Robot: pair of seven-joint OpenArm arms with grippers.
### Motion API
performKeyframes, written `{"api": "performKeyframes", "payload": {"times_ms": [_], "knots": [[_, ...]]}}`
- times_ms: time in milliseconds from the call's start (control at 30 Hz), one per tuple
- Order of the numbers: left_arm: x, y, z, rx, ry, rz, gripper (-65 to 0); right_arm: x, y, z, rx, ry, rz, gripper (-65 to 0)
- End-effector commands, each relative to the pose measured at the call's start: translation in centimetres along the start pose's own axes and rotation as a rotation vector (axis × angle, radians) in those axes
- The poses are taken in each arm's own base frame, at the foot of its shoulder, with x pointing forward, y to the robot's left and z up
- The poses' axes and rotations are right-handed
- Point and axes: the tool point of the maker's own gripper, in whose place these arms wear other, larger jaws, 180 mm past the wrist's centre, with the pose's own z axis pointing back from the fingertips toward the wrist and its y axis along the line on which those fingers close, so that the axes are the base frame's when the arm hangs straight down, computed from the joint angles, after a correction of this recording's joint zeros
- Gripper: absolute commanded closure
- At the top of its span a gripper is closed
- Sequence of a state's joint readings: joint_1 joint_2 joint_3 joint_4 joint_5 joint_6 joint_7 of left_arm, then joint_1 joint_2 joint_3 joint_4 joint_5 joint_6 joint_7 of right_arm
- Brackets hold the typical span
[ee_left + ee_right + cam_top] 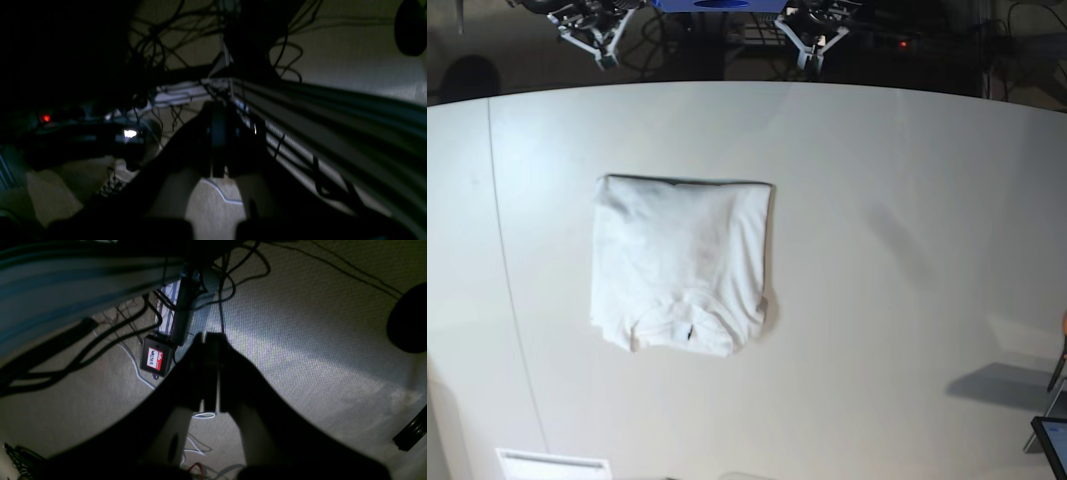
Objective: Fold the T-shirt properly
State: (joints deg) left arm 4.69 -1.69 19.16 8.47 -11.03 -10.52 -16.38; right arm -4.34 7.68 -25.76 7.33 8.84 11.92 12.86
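The T-shirt (682, 265) lies folded into a compact white rectangle left of the middle of the off-white table (907, 250), its collar toward the near edge. Both arms are drawn back beyond the table's far edge, well away from the cloth. My right gripper (607, 55) hangs at the top left of the base view, my left gripper (812, 52) at the top centre. In the right wrist view the right gripper (210, 338) is shut and empty over carpet. The left wrist view is dark, and the left gripper (218, 110) there is shut, holding nothing.
Below the arms lie carpet floor with tangled cables (200, 290) and a black box with a red-and-white label (155, 359). A red indicator light (45, 117) glows in the dark. A screen corner (1052, 440) juts in at the table's near right.
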Motion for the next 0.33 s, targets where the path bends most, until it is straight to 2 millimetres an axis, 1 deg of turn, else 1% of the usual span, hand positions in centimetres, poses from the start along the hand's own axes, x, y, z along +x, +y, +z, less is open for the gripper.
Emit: {"api": "performKeyframes", "payload": {"times_ms": [0, 233, 300], "knots": [[0.22, 0.35, 0.10, 0.004, -0.016, 0.003, 0.0, 0.33, -0.38, 0.06, -0.004, -0.013, 0.001, -0.3], [0.13, 0.45, 0.12, 0.005, -0.011, 0.002, 0.0, 0.41, -0.53, 0.07, -0.006, -0.015, -0.001, -0.3], [0.24, 0.48, 0.09, 0.006, -0.013, 0.003, 0.0, 1.08, -0.49, -0.06, -0.005, -0.026, 0.003, -0.3]]}}
